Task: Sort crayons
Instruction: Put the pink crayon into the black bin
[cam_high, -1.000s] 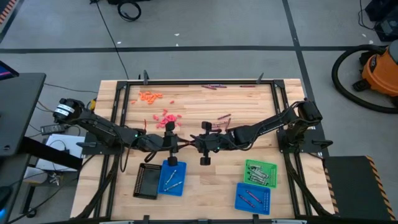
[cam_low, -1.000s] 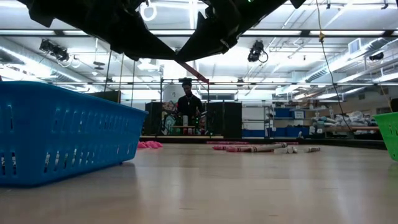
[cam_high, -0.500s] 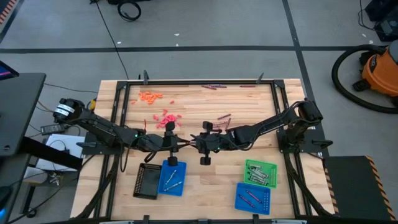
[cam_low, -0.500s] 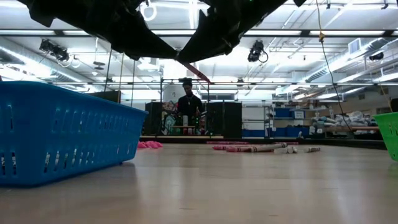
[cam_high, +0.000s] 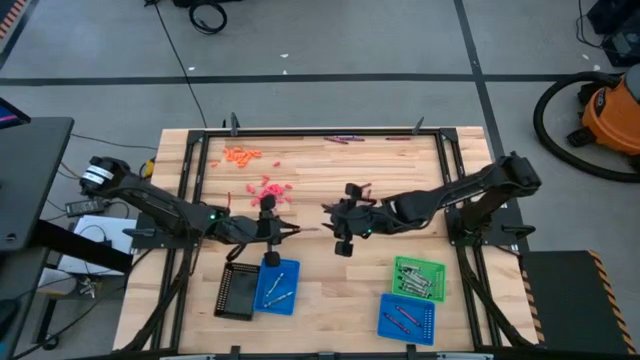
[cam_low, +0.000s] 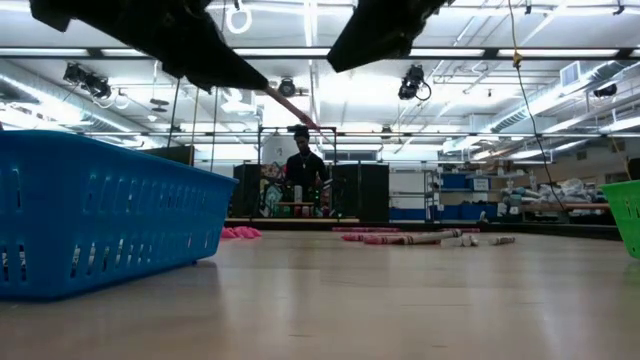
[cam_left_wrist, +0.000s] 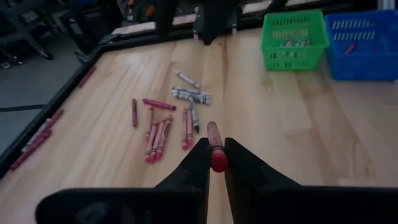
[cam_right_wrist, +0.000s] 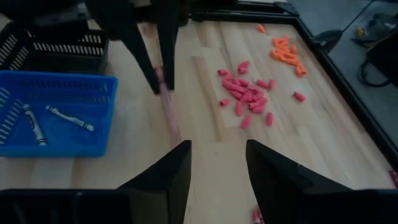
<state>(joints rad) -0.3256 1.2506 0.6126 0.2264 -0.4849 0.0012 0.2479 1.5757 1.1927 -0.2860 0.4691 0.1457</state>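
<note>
The left gripper (cam_left_wrist: 217, 152) pinches a red-pink crayon (cam_left_wrist: 215, 145) above the middle of the surface (cam_high: 320, 290). Its lower end sticks out from between the fingers. The right gripper (cam_right_wrist: 217, 163) is partly open, holding nothing, near the middle. More crayons (cam_left_wrist: 163, 126) lie loose on the surface.

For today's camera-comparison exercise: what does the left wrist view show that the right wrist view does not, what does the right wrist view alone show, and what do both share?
Only the left wrist view shows the green plastic basket and a loose cluster of dark red and grey crayons. Only the right wrist view shows the pink crayon pile and the orange crayon pile. Both show the light wooden tabletop, the open right gripper and the left gripper shut on a red crayon.
</note>
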